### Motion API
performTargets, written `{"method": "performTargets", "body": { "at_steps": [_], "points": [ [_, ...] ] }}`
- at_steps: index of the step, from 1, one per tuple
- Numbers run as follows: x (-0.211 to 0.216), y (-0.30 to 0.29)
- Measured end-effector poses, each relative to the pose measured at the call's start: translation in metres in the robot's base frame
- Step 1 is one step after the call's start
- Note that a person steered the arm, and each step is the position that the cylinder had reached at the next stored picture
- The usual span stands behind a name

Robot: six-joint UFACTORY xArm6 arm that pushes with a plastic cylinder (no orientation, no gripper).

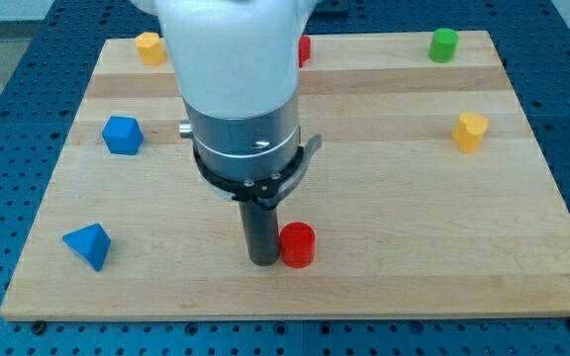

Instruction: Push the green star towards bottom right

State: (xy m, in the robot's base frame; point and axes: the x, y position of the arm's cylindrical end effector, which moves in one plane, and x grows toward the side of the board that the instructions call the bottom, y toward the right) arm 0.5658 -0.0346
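No green star shows in the camera view; the arm's wide body hides the middle of the board. The only green block (443, 44) that shows stands near the board's top right corner and looks rounded, like a cylinder. My tip (263, 262) rests on the board at the bottom middle. It touches or nearly touches the left side of a red cylinder (298, 245). The green block is far from the tip, up and to the right.
A yellow block (149, 47) sits at top left and another yellow block (470, 131) at the right. A blue cube-like block (122, 135) and a blue wedge (88, 245) sit at the left. A red block (305, 49) peeks out behind the arm at the top of the wooden board (414, 267).
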Motion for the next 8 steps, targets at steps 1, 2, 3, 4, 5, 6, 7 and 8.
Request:
{"method": "performTargets", "body": {
  "at_steps": [1, 2, 3, 4, 5, 6, 7, 8],
  "points": [
    [0.0, 0.009],
    [0.0, 0.011],
    [-0.001, -0.014],
    [-0.016, -0.049],
    [-0.045, -0.071],
    [-0.072, -0.079],
    [-0.098, -0.079],
    [-0.119, -0.076]
  ]
}}
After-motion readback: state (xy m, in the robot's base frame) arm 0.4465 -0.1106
